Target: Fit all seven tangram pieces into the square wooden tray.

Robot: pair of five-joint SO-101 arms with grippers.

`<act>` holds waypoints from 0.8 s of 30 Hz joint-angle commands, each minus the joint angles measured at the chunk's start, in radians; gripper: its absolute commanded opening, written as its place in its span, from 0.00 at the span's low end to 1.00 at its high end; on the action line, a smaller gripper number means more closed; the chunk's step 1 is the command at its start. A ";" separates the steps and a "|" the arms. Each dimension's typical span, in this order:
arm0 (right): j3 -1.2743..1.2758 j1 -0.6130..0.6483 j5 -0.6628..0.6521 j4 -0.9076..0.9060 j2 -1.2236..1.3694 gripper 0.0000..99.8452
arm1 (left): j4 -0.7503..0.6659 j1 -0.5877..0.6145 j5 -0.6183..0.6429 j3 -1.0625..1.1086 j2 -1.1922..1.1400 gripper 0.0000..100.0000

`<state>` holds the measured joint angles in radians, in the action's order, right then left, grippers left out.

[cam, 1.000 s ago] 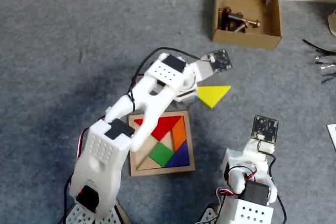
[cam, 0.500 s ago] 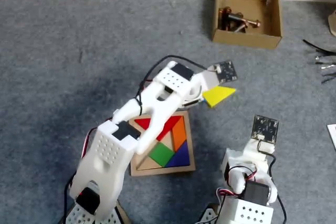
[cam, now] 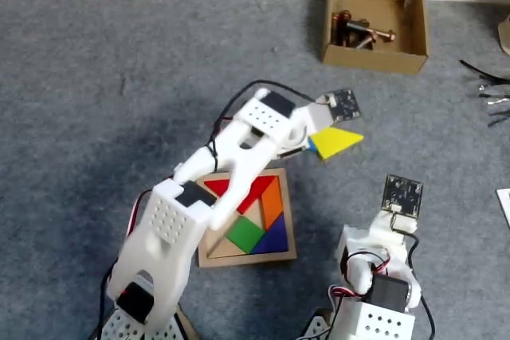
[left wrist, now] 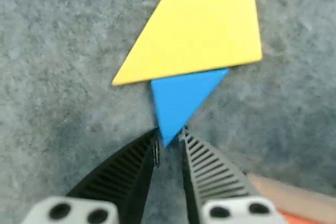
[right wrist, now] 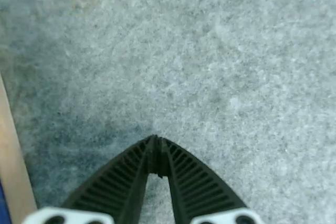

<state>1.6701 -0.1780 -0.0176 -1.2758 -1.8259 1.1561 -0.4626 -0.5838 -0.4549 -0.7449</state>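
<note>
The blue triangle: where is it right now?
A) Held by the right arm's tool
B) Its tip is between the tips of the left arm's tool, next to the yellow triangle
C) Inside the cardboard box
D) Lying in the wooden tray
B: in the left wrist view the blue triangle has its tip between the closed tips of the left tool, and its far edge touches the yellow triangle.
</note>
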 commanded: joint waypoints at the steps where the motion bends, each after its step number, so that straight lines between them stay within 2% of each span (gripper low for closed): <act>1: 0.110 -0.008 0.009 0.027 -0.012 0.00 | 0.127 0.038 0.008 -0.151 0.015 0.08; 13: 0.110 -0.007 0.009 0.027 -0.012 0.00 | 0.603 0.005 0.014 -0.539 0.013 0.07; 18: 0.110 -0.007 0.009 0.027 -0.012 0.00 | 0.609 0.019 0.210 -0.621 0.016 0.07; 20: 0.110 -0.005 0.009 0.027 -0.012 0.00 | 0.609 0.018 0.218 -0.634 0.041 0.01; 24: 0.110 -0.005 0.009 0.027 -0.012 0.00 | 0.611 0.022 0.219 -0.633 0.130 0.01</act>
<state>1.6701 -0.1780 -0.0176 -1.2758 -1.8259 1.7545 -0.4381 -0.3751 -1.0395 -0.7357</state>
